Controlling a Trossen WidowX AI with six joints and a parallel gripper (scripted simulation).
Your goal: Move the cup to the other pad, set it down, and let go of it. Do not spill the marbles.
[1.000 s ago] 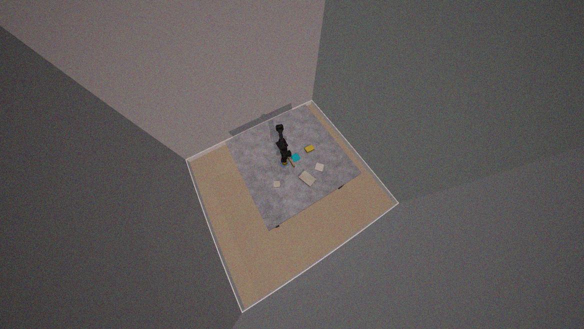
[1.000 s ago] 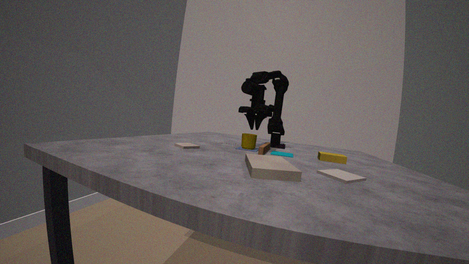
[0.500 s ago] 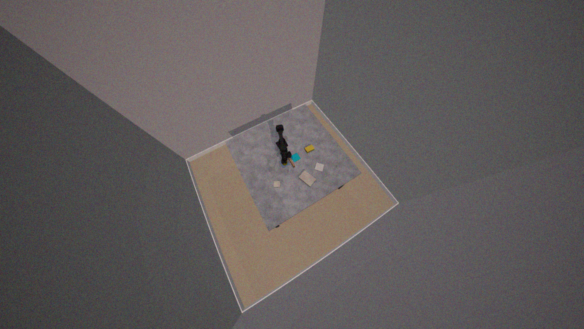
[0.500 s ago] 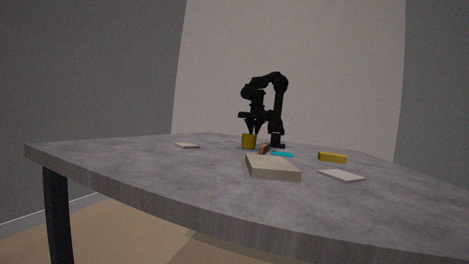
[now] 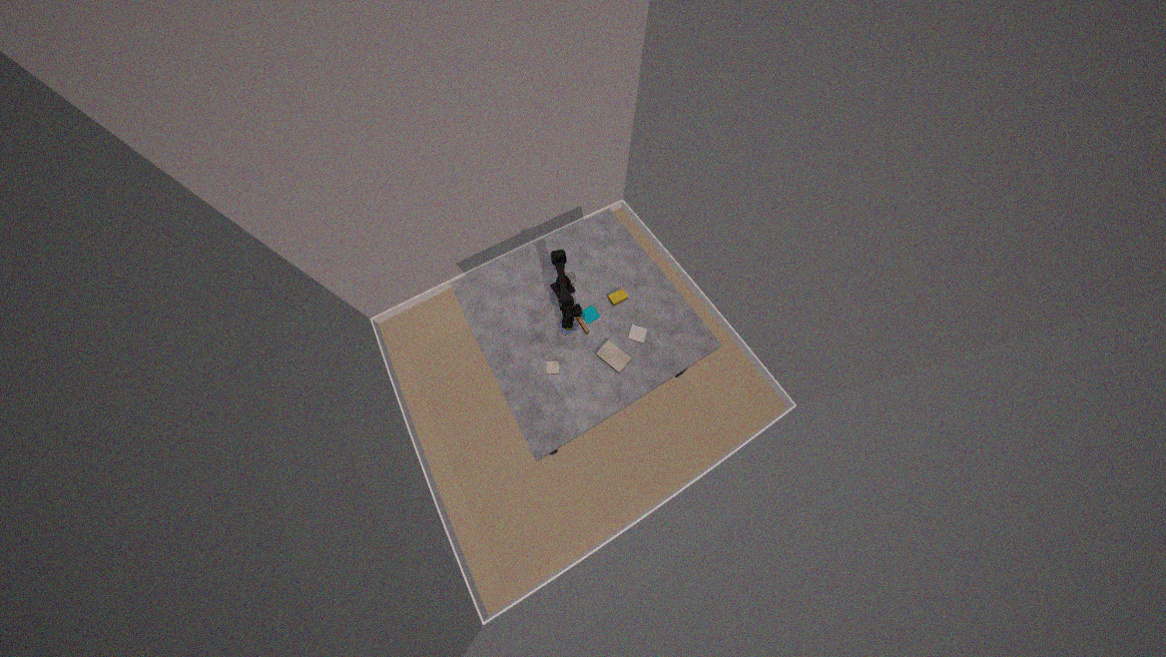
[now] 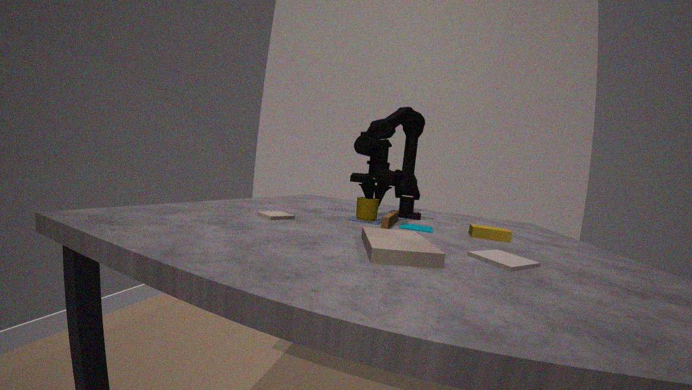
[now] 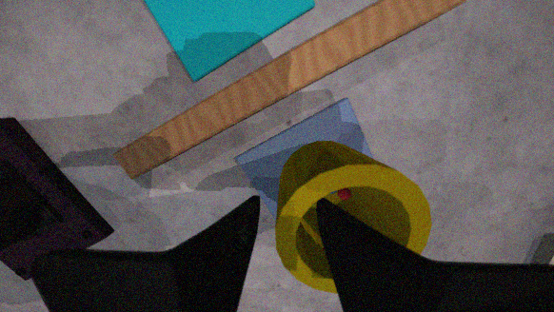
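Note:
The yellow cup stands upright on the blue pad. A red marble shows inside it; any others are hidden by the finger and the wall. The other pad, teal, bears nothing. My gripper is partly open, pointing down at the cup's rim. In the wrist view one fingertip overlaps the cup's mouth and the other is outside its left side, with a gap around the wall. The arm hides the cup in the top view.
A wooden bar lies between the two pads. A yellow block lies beyond the teal pad. A thick beige block and two thin pale tiles lie farther out.

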